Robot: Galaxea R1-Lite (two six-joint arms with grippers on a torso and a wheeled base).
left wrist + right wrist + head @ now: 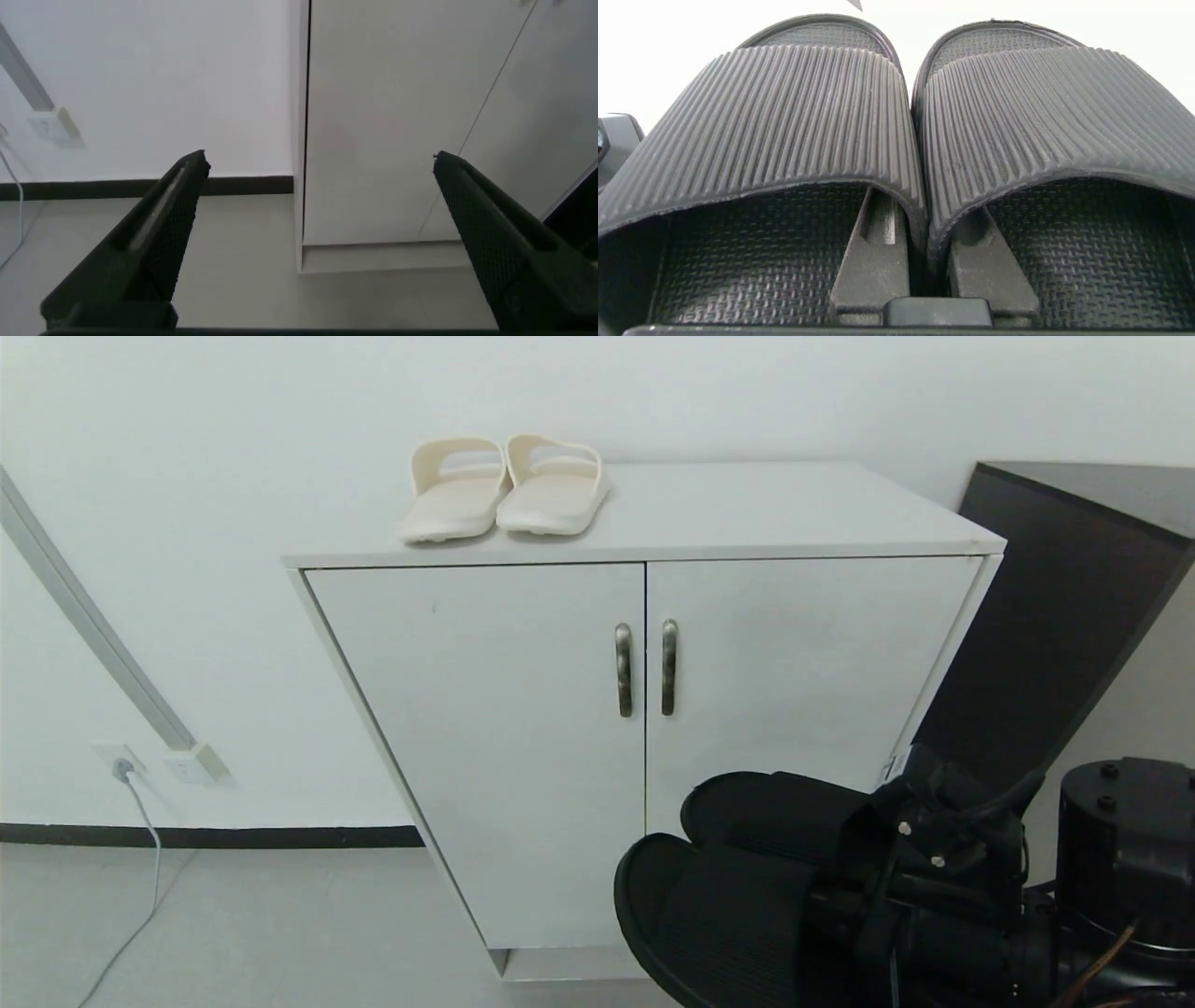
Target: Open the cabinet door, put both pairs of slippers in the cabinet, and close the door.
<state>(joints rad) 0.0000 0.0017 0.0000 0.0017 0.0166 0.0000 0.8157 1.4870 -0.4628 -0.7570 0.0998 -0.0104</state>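
Right gripper, black slippers, grey floor

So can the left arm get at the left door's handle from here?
Probably yes. The left gripper is open and empty, facing the lower cabinet with nothing between. The left handle is bare; the black slippers sit lower, before the right door.

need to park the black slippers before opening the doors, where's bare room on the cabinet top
The right half of the cabinet top is bare, from the beige slippers across to the right edge; it looks wide enough for the black slippers. Crowded: the back left, where the beige pair sits side by side.
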